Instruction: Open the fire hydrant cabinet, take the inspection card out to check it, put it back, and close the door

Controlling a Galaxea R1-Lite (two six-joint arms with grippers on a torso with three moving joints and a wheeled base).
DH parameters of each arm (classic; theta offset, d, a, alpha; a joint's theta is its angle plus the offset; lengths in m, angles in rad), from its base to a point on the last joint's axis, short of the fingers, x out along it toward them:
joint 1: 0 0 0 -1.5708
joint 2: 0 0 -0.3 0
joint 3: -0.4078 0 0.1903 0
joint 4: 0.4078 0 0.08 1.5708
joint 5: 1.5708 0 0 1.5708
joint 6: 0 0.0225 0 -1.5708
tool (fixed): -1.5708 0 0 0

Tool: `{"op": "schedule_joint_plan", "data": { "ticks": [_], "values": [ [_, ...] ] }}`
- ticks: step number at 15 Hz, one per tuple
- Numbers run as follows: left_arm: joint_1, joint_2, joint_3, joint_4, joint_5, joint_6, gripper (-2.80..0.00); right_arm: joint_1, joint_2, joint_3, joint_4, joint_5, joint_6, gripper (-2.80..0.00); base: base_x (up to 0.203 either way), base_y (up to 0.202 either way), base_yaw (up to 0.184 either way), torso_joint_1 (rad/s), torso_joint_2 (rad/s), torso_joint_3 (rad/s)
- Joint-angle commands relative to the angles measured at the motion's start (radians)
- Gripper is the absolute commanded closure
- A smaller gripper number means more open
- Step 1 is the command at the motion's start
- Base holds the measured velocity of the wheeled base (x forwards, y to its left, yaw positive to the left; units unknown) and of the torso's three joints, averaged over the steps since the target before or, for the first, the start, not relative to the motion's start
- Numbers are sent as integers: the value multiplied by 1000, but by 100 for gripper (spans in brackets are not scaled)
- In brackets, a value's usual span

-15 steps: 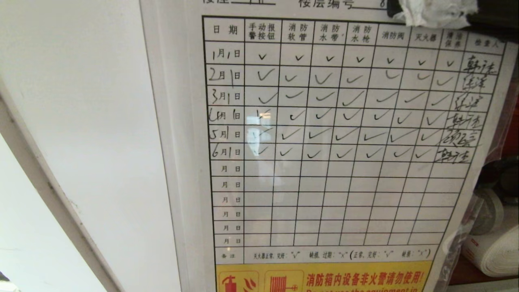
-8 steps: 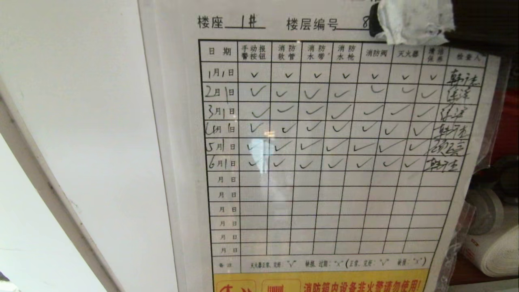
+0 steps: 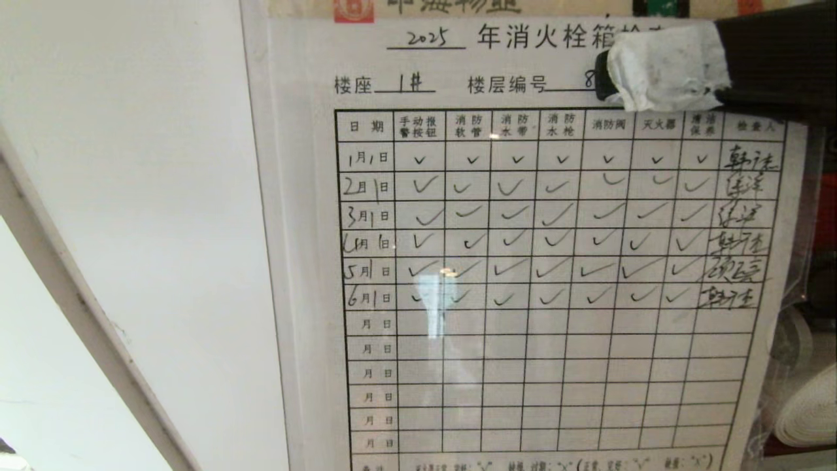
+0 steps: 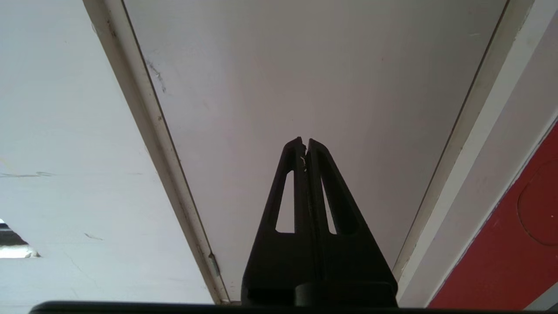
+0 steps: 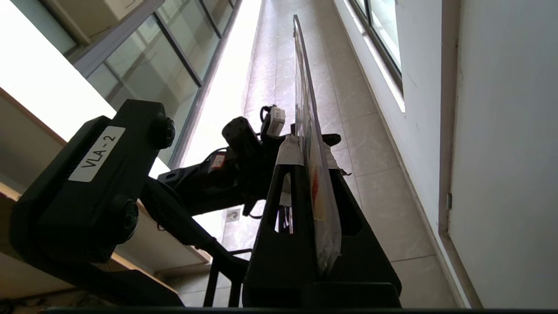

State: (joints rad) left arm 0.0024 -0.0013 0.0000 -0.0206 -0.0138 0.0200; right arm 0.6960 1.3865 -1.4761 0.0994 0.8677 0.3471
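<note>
Right hand held the inspection card up before the head camera.

The right hand (image 3: 611,75) came in from the upper right of the head view, its fingers, wrapped in white tape, clenched on the top right edge of the inspection card (image 3: 523,261). The card hung below and to the left of that grip, its grid facing the camera and filling most of the view. In the right wrist view the card (image 5: 311,174) stood edge-on between the two fingers. Behind its right edge showed a rolled white hose (image 3: 807,405). The left hand (image 4: 305,146) was parked, clenched on nothing, pointing at a white door (image 4: 305,78).
</note>
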Motion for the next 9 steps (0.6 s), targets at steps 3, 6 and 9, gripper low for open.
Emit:
{"op": "schedule_joint_plan", "data": {
  "ticks": [3, 6, 9],
  "values": [
    [1, 0, 8, 0, 0, 0, 0, 0, -33, 5, 5, -4, 6, 0, 0, 0, 0, 0, 0, 0],
    [1, 0, 8, -1, 0, 0, 0, 0, -67, 27, 4, -4, 19, 0, 0, 0, 0, 0, 0, 0],
    [1, 0, 8, 0, 0, 0, 0, 0, -101, 41, 0, -10, 70, 0, 0, 0, 0, 0, 0, 0]
  ]
}}
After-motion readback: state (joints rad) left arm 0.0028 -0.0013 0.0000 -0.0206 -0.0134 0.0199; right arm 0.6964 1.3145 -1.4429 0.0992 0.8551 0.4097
